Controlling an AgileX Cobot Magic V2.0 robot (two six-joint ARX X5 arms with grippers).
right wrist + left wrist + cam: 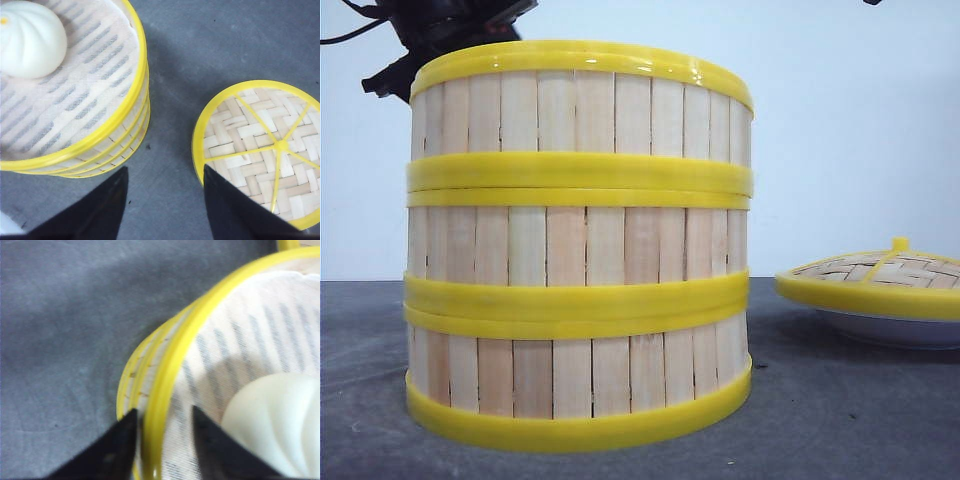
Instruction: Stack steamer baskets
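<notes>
Three steamer baskets stand stacked on the grey table: bottom (580, 375), middle (580, 245) and top (580, 110). All have pale slats and yellow rims. The top basket holds a white bun (280, 425) on a striped cloth liner (250, 340). My left gripper (164, 410) straddles the top basket's rim (200, 325), one finger outside the wall and one inside, open with a gap on the inner side. My right gripper (165, 168) hangs open over bare table between the stack (100, 135) and the lid (260, 145), holding nothing.
The woven domed lid (880, 275) with its yellow rim and knob rests on a white shallow plate (900, 330) to the right of the stack. The left arm's dark body (440, 30) shows behind the top basket's left side.
</notes>
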